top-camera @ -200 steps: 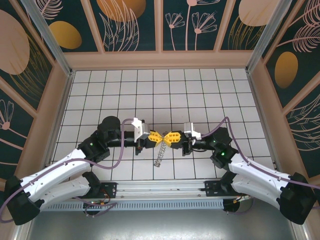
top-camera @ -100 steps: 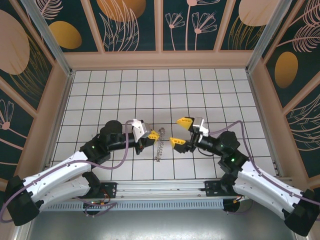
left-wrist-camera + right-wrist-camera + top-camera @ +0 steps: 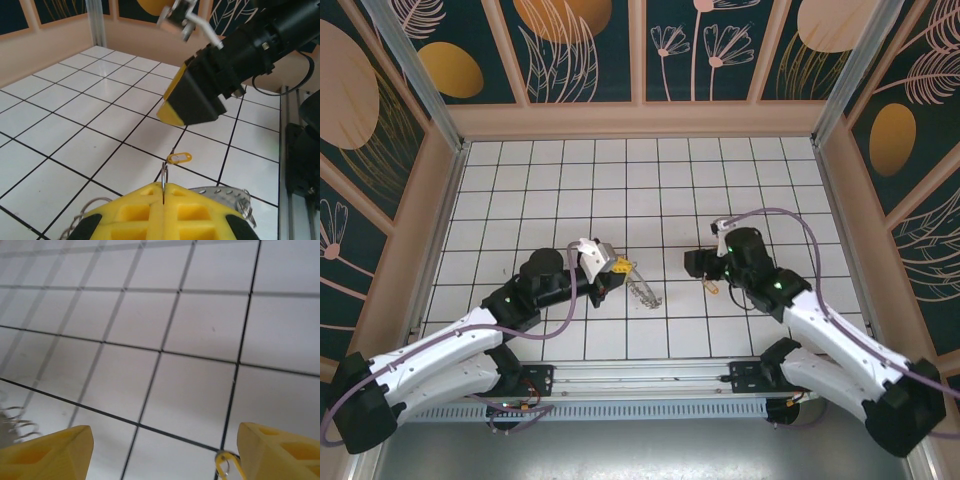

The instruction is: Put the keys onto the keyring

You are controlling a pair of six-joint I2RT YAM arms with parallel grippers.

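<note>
My left gripper (image 3: 616,267) is shut on the thin wire of the keyring (image 3: 642,290), whose silvery bits trail over the floor to its right. In the left wrist view the ring wire (image 3: 164,173) stands pinched between the closed yellow fingers (image 3: 125,212), and a perforated metal bit (image 3: 220,192) lies beside them. The key (image 3: 712,286), a tiny yellow tag, lies flat on a tile just beyond (image 3: 179,158). My right gripper (image 3: 707,276) points down over it, open and holding nothing (image 3: 165,455). The tag (image 3: 227,465) sits by the inside of its right finger (image 3: 280,450).
White tiled floor (image 3: 650,190) with dark grid lines, boxed in by tan walls (image 3: 640,118). A metal rail (image 3: 640,380) runs along the near edge by the arm bases. The right arm's black body (image 3: 250,45) hangs close in front of the left gripper.
The right gripper opened, pulled away to the right from the left gripper and tipped down over the key. The keyring now trails right of the left gripper, which shifted slightly left.
</note>
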